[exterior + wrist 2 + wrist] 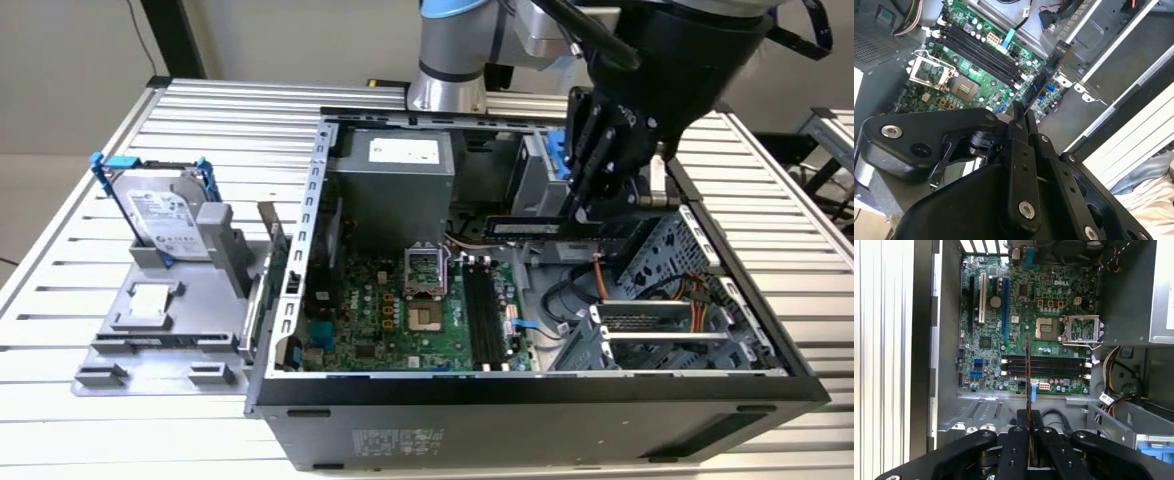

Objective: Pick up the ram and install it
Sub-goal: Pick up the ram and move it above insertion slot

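Standing at 9 o'clock in the exterior view, a silver hard drive [171,222] with blue rails sits upright in a grey holder [154,335] on the slatted metal table [80,200]. At the centre lies an open computer case [534,392]. Its green motherboard [380,330] faces up, and its long black slots [483,318] run from 12 toward 6 o'clock.

At 1 o'clock from the slots, the black gripper [583,212] is clamped on the ram [534,227], a thin dark stick. Most of the ram juts level toward 9 o'clock, raised above the board and apart from the slots, with its length crosswise to theirs.

In the second wrist view the fingers [1018,145] of the gripper [1021,116] are drawn in to the stick's thickness. The ram [1048,72] reaches out from them over the motherboard's edge. In the first wrist view the ram [1028,375] appears edge-on as a thin line leaving the gripper [1029,426], with the slots [1046,367] behind it.

In the exterior view the arm's grey column [451,50] rises behind the case at 12 o'clock. The wrist crosses toward 1 o'clock, and the gripper hangs from it, pointing down into the case at a slight tilt.
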